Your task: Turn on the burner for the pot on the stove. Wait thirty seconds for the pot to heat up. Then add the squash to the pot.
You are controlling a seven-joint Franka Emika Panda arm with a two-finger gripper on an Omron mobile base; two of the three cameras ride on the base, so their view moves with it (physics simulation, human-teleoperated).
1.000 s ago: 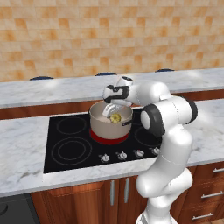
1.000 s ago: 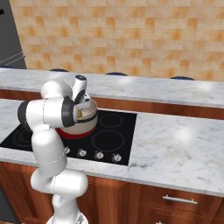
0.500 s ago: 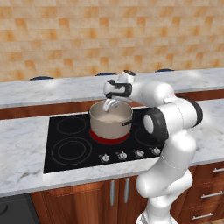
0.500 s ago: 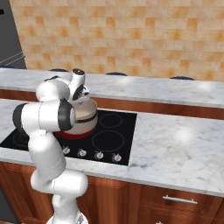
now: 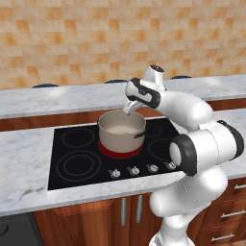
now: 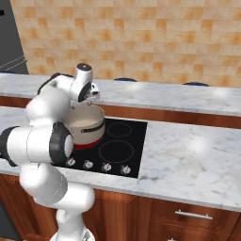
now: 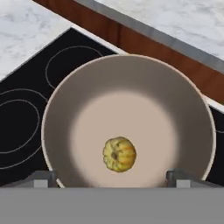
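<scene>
Since a second ago your arm has lifted and drawn back from the pot (image 5: 122, 130), and the squash (image 7: 119, 154) has left the pincer (image 5: 129, 108): earlier it sat between the fingers just over the pot's mouth, and now it lies on the pale floor of the pot, a little off centre, touching no wall.

You can see the pincer above the pot's far rim in the left base view, pointing down at it. In the hand view its two fingertips (image 7: 42, 178) stand wide apart, one at each side of the pot's rim, with nothing between them, so it is spread open and holds nothing.

Your pot stands upright on the stove (image 5: 72, 163), on the burner (image 5: 120, 153), which shows a red glow around the pot's base. The other ringed zones around the pot stay dark grey. The row of silver knobs (image 5: 133, 170) runs along the stove's front edge, on your side of the pot. The stove is set into the marble tabletop (image 6: 188, 160), which stretches away on both sides of the pot.
</scene>
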